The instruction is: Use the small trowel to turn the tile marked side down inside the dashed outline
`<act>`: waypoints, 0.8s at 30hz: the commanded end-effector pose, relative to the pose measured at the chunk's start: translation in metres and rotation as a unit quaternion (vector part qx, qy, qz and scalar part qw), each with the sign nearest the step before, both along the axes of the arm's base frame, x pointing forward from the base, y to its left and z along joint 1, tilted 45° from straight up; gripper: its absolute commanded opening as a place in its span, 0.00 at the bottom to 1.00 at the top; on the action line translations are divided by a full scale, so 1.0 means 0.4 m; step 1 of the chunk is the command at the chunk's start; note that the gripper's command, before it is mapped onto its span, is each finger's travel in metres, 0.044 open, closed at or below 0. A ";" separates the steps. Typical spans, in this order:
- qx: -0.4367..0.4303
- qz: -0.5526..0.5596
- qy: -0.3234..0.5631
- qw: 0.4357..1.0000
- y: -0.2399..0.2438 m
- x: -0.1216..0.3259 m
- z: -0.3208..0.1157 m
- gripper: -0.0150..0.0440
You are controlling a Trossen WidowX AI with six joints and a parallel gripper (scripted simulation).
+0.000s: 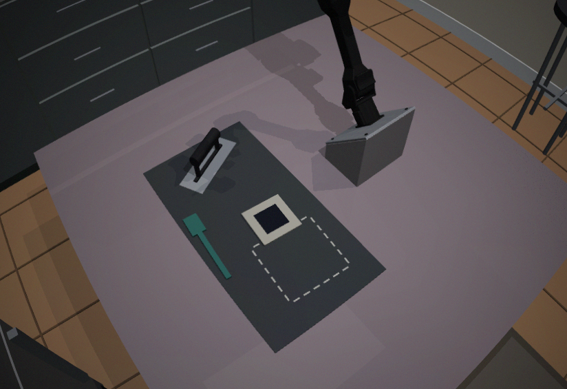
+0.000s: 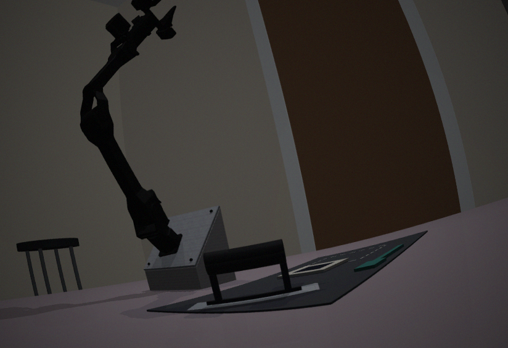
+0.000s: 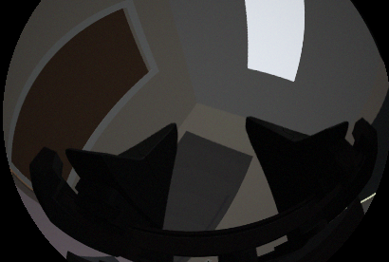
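The pale tile (image 1: 271,218) (image 2: 314,268) lies flat on the dark mat (image 1: 274,330) (image 2: 328,292), dark square mark facing up. Its near edge covers part of one side of the dashed outline (image 1: 347,266); most of the tile is outside. The trowel (image 1: 204,146) (image 2: 244,255), a light flat blade with a raised black bar handle, stands blade down at the mat's far end, apart from the tile. My gripper (image 2: 170,0) (image 3: 212,125) is open and empty, high above the table and far from trowel and tile. It is out of frame in the top view.
A teal flat tool (image 1: 213,253) (image 2: 379,261) with a square head and thin handle lies along the mat's left edge in the top view. The arm's grey wedge-shaped base (image 1: 380,146) (image 2: 213,254) stands beside the mat. Dark drawers (image 1: 109,32) stand behind the table.
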State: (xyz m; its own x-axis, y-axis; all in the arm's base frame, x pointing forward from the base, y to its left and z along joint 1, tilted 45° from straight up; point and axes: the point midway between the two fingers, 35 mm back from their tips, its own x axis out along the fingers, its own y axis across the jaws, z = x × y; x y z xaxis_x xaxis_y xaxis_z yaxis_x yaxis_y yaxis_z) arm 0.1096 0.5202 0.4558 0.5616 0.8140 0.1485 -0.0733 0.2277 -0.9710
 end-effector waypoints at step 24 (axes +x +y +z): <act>-0.132 -0.306 0.170 0.927 -0.376 0.654 -0.290 0.71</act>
